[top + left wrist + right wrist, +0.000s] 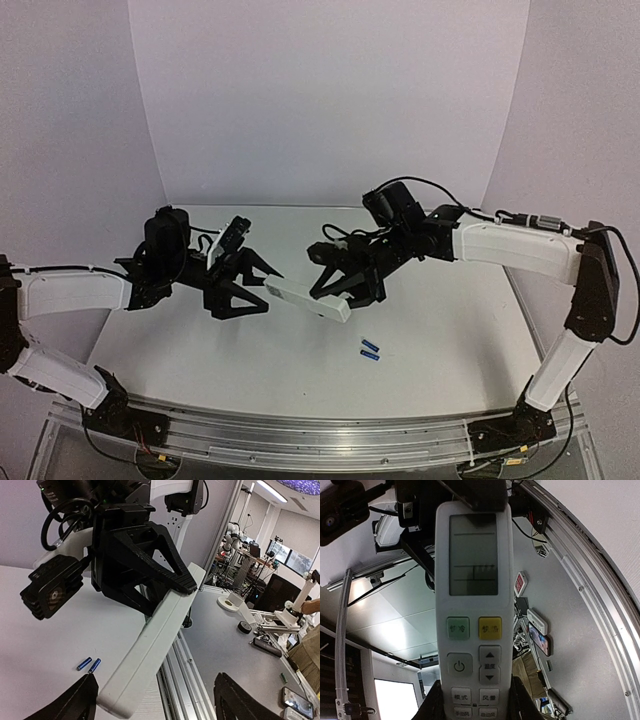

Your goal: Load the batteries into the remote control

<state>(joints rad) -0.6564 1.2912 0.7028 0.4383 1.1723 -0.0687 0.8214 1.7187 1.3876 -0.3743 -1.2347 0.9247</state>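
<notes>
The white remote control (308, 301) hangs in the air above the table's middle, and my right gripper (345, 283) is shut on its button end. In the right wrist view the remote control (473, 605) shows its greenish display and buttons, with a black finger (431, 706) pressed against each side. My left gripper (156, 680) is open. Its fingers stand wide on either side of the remote's free end (145, 655), which is closer to the left finger (82, 697). Two blue batteries (370, 350) lie side by side on the table below, also seen from the left wrist (89, 664).
An aluminium rail (320, 435) runs along the table's near edge, where both arm bases are bolted. White backdrop walls (330, 100) close off the back and sides. The left wrist camera (233, 238) sits just behind the left gripper.
</notes>
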